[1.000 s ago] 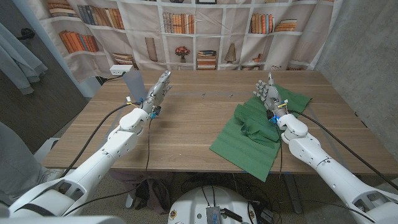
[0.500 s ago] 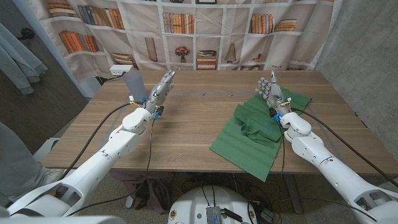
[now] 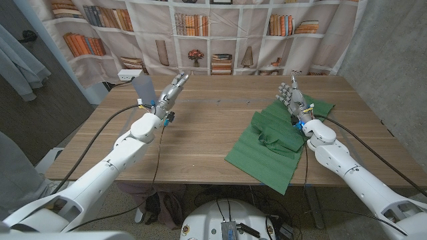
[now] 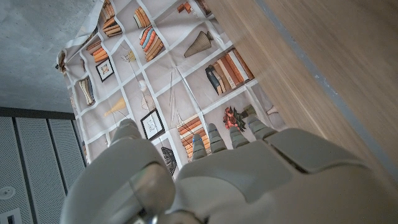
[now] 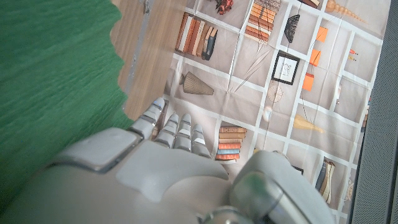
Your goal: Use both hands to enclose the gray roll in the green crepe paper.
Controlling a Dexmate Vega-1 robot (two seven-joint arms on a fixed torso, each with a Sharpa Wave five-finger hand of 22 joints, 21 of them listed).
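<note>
The gray roll (image 3: 143, 88) stands upright near the table's back left corner. My left hand (image 3: 170, 94) hovers just to its right with its fingers stretched out and apart, holding nothing; the left wrist view has that hand (image 4: 249, 174) over bare wood. The green crepe paper (image 3: 277, 140) lies crumpled and partly folded on the table's right side, one corner hanging over the front edge. My right hand (image 3: 293, 101) stands above the paper's far part, fingers up and apart, empty. In the right wrist view the right hand (image 5: 155, 168) is beside the green crepe paper (image 5: 56, 74).
A white box (image 3: 129, 73) sits at the table's back left edge behind the roll. A curtain printed with bookshelves (image 3: 220, 33) hangs behind the table. Bare wood (image 3: 207, 127) lies between the two hands.
My left hand has stretched a little farther toward the back of the table. My right hand has drifted slightly right and back over the paper. The roll and paper have not moved.
</note>
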